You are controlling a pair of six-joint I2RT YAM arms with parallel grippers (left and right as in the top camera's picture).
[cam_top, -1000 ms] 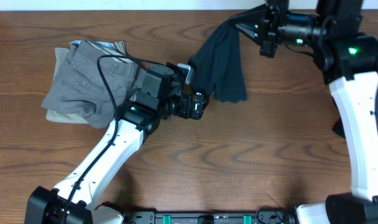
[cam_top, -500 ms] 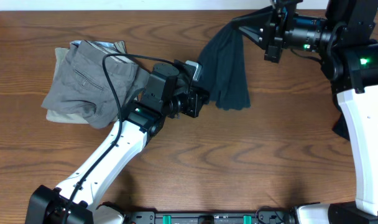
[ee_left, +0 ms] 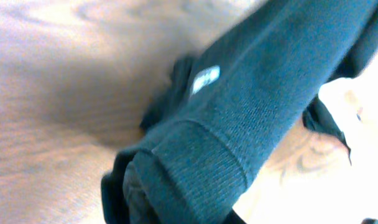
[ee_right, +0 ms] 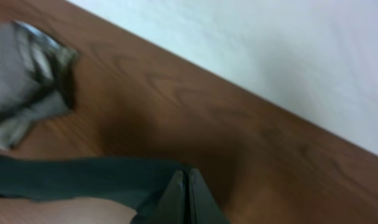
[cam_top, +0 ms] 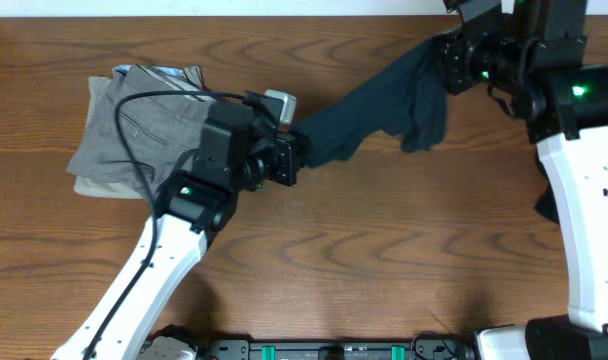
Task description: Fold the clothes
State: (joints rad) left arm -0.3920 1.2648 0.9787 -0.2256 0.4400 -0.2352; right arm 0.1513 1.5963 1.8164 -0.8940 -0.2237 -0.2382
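Observation:
A dark teal-black garment [cam_top: 384, 100] hangs stretched above the table between my two grippers. My left gripper [cam_top: 292, 152] is shut on its lower left end. In the left wrist view the ribbed fabric [ee_left: 257, 106] crosses the frame diagonally, with a small white label [ee_left: 206, 77] showing, and the jaws are mostly hidden by cloth. My right gripper [cam_top: 451, 62] is shut on the upper right end, from which a loose fold droops. In the right wrist view its fingertips [ee_right: 189, 194] are pressed together on the dark fabric edge [ee_right: 83, 177].
A folded pile lies at the left of the table: grey trousers [cam_top: 144, 130] on top of a khaki piece [cam_top: 96, 186]. The table's far edge [cam_top: 304, 14] meets a white wall just behind the right gripper.
The left gripper has shut on the garment's lower end and lifted it. The right gripper moved right with the other end, so the hanging cloth is now drawn out between them.

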